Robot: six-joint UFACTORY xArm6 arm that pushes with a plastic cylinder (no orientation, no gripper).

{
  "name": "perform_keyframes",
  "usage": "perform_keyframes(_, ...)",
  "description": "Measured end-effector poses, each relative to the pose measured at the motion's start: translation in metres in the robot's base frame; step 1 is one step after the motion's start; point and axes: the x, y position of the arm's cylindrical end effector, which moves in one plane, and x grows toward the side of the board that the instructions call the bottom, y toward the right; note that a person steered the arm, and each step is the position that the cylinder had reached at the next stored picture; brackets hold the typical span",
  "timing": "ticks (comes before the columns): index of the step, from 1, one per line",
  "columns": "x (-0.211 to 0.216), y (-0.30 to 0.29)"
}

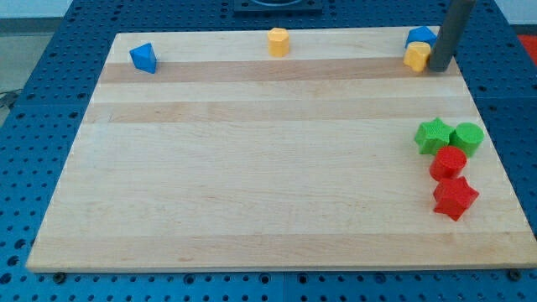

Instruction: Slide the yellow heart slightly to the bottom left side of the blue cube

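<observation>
Pressing my tip (437, 69) against the right flank of the yellow heart (416, 57) at the frame's upper right, a bare rod tool holding nothing. The heart sits touching the blue cube (420, 37), just below it, so I'd judge only a leftward nudge remains.

A wooden board (252, 168) carries eight blocks. Near its top-left corner lies a blue triangle (143, 58). A yellow hexagon (278, 41) sits at the top edge, right of the middle. By the top-right corner a blue cube (419, 37) touches a yellow heart (416, 57) just below it, and my tip (438, 69) rests on the board against the heart's right side. Along the right edge cluster a green star (433, 136), a green cylinder (467, 137), a red cylinder (448, 162) and a red star (455, 198).
</observation>
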Motion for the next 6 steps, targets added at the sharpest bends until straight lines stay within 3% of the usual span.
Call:
perform_keyframes(1,-0.007,0.009)
perform_keyframes(3,0.008,-0.079)
perform_keyframes(5,0.008,-0.09)
perform_keyframes(6,0.009,-0.127)
